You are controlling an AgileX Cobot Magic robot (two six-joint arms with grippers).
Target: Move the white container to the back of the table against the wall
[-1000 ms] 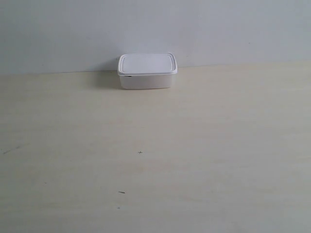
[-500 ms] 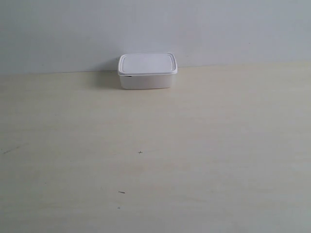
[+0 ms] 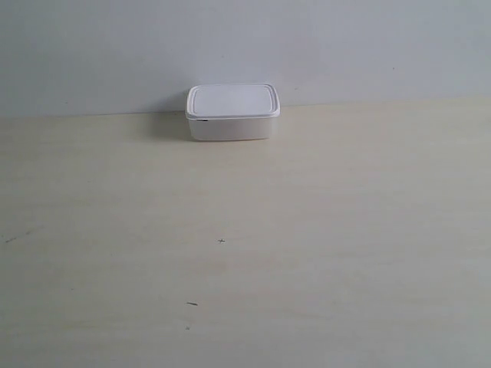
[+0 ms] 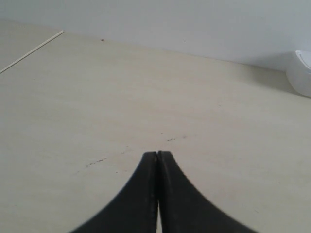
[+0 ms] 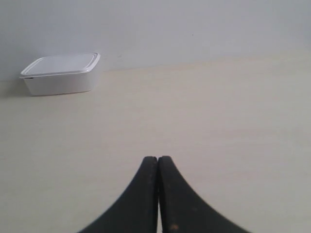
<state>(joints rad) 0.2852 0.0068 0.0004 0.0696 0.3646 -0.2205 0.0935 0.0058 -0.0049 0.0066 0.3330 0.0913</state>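
The white container [image 3: 232,112], a small lidded plastic box, stands at the back of the cream table [image 3: 307,230], right at the foot of the grey-white wall [image 3: 345,46]. It also shows in the right wrist view as the box [image 5: 60,74] far ahead, and only its edge [image 4: 302,73] enters the left wrist view. My left gripper [image 4: 157,154] is shut with nothing in it, well above bare table. My right gripper [image 5: 157,158] is likewise shut and empty, well apart from the box. Neither arm appears in the exterior view.
A few tiny dark specks [image 3: 222,241] mark the tabletop. A thin pale line [image 4: 31,50] runs across the surface in the left wrist view, with faint scuffs [image 4: 97,161] near the fingertips.
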